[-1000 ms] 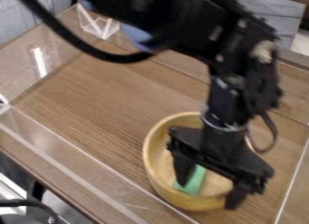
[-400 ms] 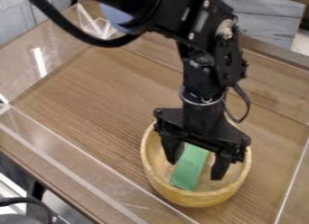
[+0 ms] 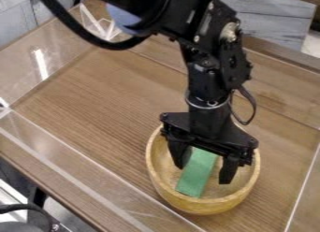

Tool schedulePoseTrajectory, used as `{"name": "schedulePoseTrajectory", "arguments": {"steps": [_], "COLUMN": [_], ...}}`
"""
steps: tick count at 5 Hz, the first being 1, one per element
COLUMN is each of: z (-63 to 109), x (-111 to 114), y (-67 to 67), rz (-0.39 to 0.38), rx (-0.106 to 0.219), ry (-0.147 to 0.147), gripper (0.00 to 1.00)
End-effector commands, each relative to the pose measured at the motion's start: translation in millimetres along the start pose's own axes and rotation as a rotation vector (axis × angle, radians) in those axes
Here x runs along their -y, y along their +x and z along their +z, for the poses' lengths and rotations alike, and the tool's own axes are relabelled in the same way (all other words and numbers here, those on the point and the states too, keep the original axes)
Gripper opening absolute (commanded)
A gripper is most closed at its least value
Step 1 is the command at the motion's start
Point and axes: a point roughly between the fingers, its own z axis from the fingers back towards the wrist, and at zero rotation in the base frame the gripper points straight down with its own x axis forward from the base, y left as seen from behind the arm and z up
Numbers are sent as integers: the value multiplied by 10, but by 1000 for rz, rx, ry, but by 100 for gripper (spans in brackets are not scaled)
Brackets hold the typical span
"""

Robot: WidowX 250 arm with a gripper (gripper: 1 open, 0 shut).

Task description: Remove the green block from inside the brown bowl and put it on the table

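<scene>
The gripper (image 3: 205,161) hangs wide open and empty inside the bowl (image 3: 164,183), fingers straddling the block (image 3: 196,176), apparently to close on it and lift.

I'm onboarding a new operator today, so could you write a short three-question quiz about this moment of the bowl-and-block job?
1. True or false: the green block already lies on the table.
2. The pincer is: A) shut on the block, B) open, its fingers either side of the block, C) out of view.
3. Fill in: the block rests inside the ____.

Key:
1. False. It is still in the brown bowl.
2. B. The pincer reaches down into the bowl with jaws spread wide, nothing gripped yet.
3. Brown bowl.
</scene>
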Motion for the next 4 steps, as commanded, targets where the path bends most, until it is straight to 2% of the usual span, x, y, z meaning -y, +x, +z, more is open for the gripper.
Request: {"name": "schedulePoseTrajectory", "arguments": {"steps": [1,4], "z": [45,-69], "x": [19,4], "y": [111,208], "rz": [7,20], "rx": [37,49], "ry": [-25,-47], "gripper": [100,100]}}
